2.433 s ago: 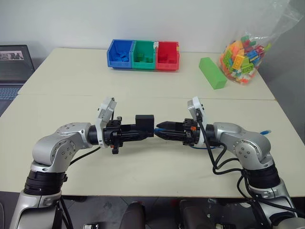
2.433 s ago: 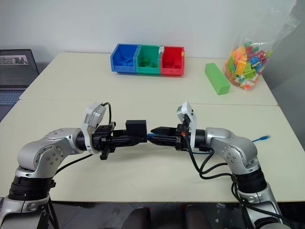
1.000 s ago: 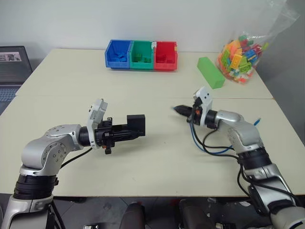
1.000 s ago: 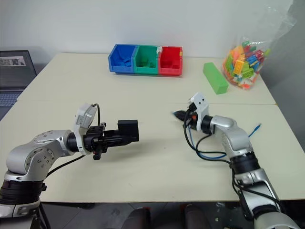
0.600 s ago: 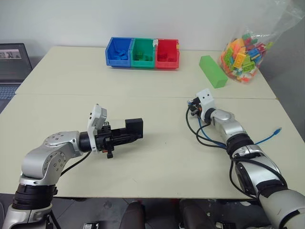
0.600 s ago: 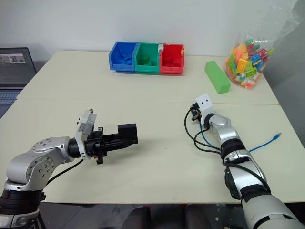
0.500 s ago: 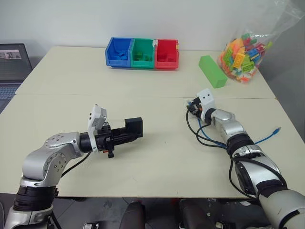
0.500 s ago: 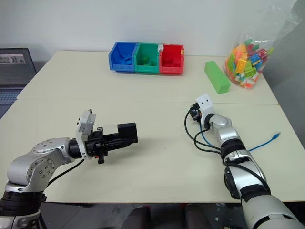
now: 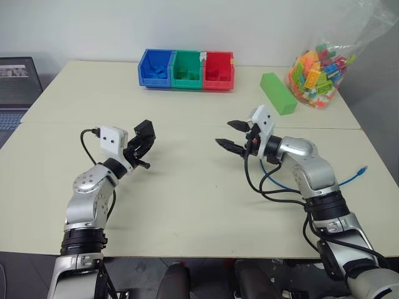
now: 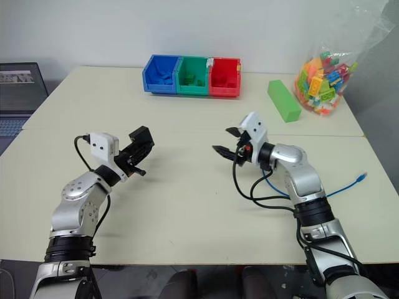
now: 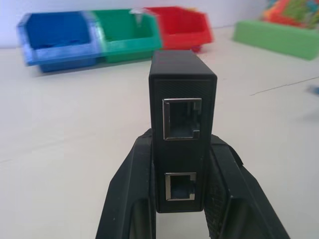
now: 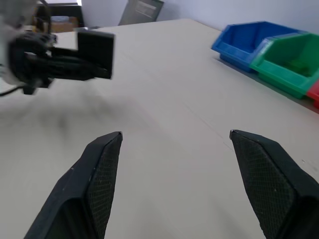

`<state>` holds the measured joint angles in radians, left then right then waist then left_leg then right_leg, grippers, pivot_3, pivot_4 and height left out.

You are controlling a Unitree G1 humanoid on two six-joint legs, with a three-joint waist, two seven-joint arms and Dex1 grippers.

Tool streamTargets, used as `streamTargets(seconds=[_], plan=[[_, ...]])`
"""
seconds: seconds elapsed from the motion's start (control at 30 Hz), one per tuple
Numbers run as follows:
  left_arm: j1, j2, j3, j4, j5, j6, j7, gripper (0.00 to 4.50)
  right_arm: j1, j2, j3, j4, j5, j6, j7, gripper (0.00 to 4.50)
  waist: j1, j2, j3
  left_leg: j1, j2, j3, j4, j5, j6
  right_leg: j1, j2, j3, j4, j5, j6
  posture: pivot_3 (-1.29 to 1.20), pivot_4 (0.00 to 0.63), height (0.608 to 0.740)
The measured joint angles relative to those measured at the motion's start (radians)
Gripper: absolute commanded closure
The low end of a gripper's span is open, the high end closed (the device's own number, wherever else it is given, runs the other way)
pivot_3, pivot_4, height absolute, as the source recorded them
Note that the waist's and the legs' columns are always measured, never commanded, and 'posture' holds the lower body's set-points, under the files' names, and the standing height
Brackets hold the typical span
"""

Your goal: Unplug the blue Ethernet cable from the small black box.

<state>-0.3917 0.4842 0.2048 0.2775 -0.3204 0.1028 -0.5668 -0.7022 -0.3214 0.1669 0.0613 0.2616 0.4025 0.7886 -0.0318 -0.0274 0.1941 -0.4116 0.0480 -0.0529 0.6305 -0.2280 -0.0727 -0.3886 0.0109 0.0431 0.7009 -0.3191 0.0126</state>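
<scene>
**Cable out, box in left tool**

Leftmost, a dark laptop [image 9: 19, 81] sits at the far left edge of the pale beige surface [image 9: 187, 205]. Left tool [image 11: 182, 199] is pinching the small matte-black box [image 11: 182, 127] between its two black fingers, held above the surface; both ports on the box's face are empty. In the head views the box [image 9: 144, 132] sits left of centre. At the back, a blue/green/red row of plastic bins [image 9: 186, 70]. Right tool [image 9: 228, 134] is spread wide, nothing between the fingers, pointing toward the left tool with a clear gap between them. Thin bright-blue Ethernet cable [image 9: 349, 176] lies on the surface to the right of the right arm, plug end free near the right edge. Further back right: green rectangular block [image 9: 277, 93], then a clear bag of coloured toy bricks [image 9: 318, 65].
</scene>
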Motion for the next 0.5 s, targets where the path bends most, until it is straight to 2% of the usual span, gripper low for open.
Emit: streamTargets(seconds=[0.1,0.3,0.37,0.5], plan=[[-0.002,-0.008,0.003,0.108,0.034,-0.064,0.032,3.70,0.020,0.034,0.052,-0.075,0.005,0.055,-0.005,0.84,0.001,0.000,0.000,0.000,-0.001,0.000,0.001,0.000,0.000,0.000,0.000,0.000,0.001,0.000,0.000,0.00,0.150,0.740],[-0.030,-0.030,0.023,0.277,0.057,-0.158,0.058,3.70,0.022,0.046,0.104,-0.089,-0.018,0.085,-0.009,0.84,0.003,-0.001,-0.001,0.000,-0.002,0.000,0.003,0.000,0.000,0.000,0.001,-0.001,0.002,0.000,0.001,0.00,0.150,0.740],[-0.043,-0.030,0.028,0.307,0.057,-0.173,0.057,2.99,0.022,0.043,0.115,-0.089,-0.029,0.085,-0.005,0.84,0.002,-0.001,-0.001,0.000,-0.002,0.000,0.003,0.000,0.000,0.000,0.001,-0.001,0.003,0.000,0.001,0.00,0.150,0.740],[-0.049,-0.030,0.042,0.328,0.051,-0.180,0.050,2.06,0.023,0.021,0.126,-0.089,-0.045,0.084,-0.001,0.84,0.001,-0.001,-0.001,0.001,-0.002,0.000,0.003,0.000,0.000,0.000,0.001,-0.001,0.005,0.000,0.001,0.00,0.150,0.740]])
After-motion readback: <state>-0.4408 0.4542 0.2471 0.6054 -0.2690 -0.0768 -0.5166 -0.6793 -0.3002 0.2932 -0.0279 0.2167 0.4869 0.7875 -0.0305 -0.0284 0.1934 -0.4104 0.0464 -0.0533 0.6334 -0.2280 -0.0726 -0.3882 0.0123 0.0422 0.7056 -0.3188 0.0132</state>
